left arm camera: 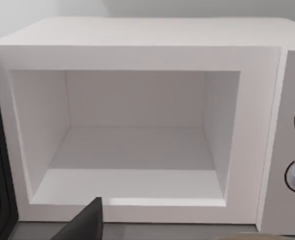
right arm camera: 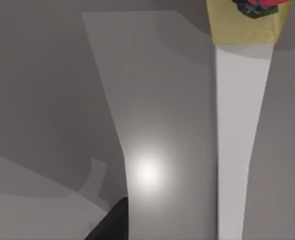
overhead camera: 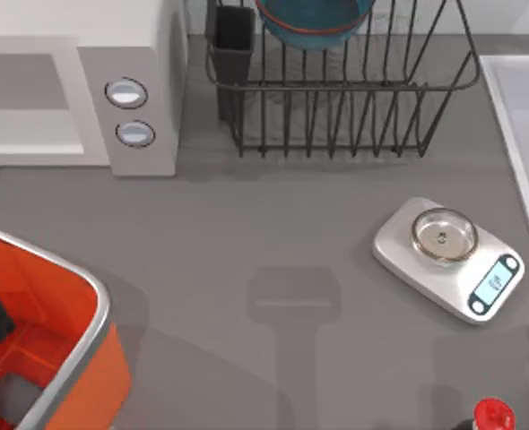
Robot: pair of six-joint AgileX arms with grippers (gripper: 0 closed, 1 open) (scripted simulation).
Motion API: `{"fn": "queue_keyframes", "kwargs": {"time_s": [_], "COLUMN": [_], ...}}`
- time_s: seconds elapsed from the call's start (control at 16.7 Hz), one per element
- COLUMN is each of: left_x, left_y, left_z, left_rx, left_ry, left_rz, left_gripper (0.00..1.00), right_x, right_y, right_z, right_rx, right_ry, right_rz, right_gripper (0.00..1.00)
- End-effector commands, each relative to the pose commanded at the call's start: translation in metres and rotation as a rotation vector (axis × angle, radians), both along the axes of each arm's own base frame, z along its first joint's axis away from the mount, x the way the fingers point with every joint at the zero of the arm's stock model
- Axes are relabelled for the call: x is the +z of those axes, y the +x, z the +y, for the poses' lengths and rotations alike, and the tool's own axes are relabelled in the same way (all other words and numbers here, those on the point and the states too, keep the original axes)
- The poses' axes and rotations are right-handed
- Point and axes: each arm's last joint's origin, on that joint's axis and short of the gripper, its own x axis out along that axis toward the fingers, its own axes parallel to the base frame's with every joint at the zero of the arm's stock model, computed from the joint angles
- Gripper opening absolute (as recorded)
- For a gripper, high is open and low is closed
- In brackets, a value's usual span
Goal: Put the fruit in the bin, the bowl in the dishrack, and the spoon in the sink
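Over the bin (overhead camera: 85,358) at the table's left edge, a dark part of my left arm reaches down inside the orange tub; whether the left gripper (left arm camera: 85,225) is open or closed cannot be told, one dark finger edging toward the open white microwave (left arm camera: 137,125). At the table's far side, the bowl (overhead camera: 314,22) sits tilted in the dishrack (overhead camera: 336,98). Along the right edge lies the sink (overhead camera: 524,116). A kitchen scale (overhead camera: 448,255) rests near it, a red-capped bottle (overhead camera: 493,417) at the near edge.
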Motion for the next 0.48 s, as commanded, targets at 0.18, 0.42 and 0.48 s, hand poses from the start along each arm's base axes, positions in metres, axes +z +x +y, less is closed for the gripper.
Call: {"fn": "queue_keyframes", "kwargs": {"time_s": [0.18, 0.42, 0.48], "left_x": [0.0, 0.0, 0.0], "left_y": [0.0, 0.0, 0.0], "left_z": [0.0, 0.0, 0.0], "left_rx": [0.0, 0.0, 0.0], "left_ry": [0.0, 0.0, 0.0], "left_rz": [0.0, 0.0, 0.0], "left_gripper": [1.0, 1.0, 1.0], "right_x": [0.0, 0.0, 0.0], "right_y": [0.0, 0.0, 0.0], "right_z": [0.0, 0.0, 0.0], "right_rx": [0.0, 0.0, 0.0], "right_ry": [0.0, 0.0, 0.0], "right_rz": [0.0, 0.0, 0.0], "right_gripper": [0.55, 0.25, 0.17]}}
